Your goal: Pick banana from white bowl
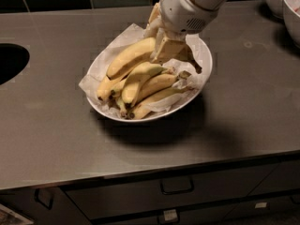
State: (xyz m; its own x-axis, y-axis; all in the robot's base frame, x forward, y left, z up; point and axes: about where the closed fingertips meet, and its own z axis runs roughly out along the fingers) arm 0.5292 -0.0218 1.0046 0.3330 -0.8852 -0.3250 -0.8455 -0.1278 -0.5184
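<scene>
The white bowl (202, 55), wide, shallow and lined with crinkled white paper, sits on the dark counter and holds several yellow bananas. The banana (129, 59), the longest and thickest, lies on top of the pile, running from lower left to upper right. My gripper (161, 35) reaches down from the top of the view over the bowl's far right side. Its fingers (169, 48) are closed around the banana's middle, with its stem end showing to their right. The slimmer bananas (150, 86) lie beneath, towards the bowl's front.
A dark round opening (9, 62) is cut into the counter at the far left. Two smaller white bowls (288, 6) stand at the far right corner. Drawers with handles (177, 186) run below the counter's front edge.
</scene>
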